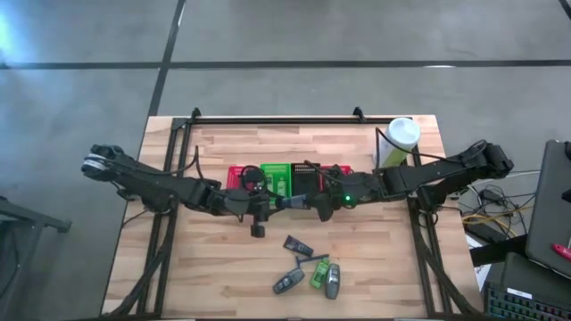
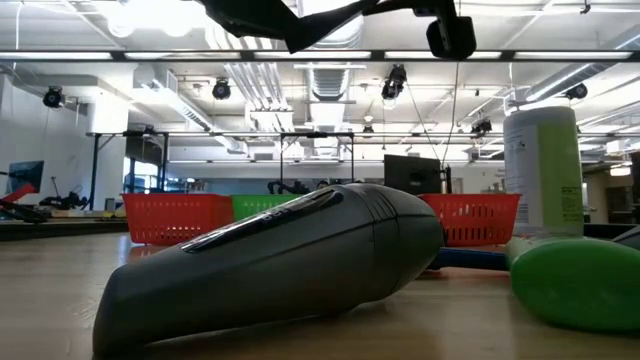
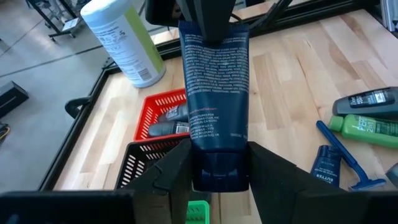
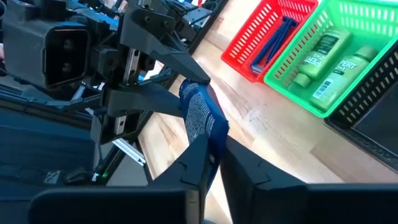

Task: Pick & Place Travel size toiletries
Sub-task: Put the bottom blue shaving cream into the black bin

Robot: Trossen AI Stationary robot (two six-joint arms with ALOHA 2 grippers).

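Flanking the dark tube: white canister, mesh baskets; both end effectors clamp it.

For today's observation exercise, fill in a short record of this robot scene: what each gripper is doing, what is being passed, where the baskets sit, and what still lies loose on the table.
Left gripper: fingers closed on the cap end of the dark blue tube
Right gripper: fingers shut on the same tube's other end
Where: above the table, in front of the baskets
Baskets: red basket, green basket, black basket, second red basket, in a row
Canister: upright, near the table's far right corner
Loose toiletries: clustered at the near edge
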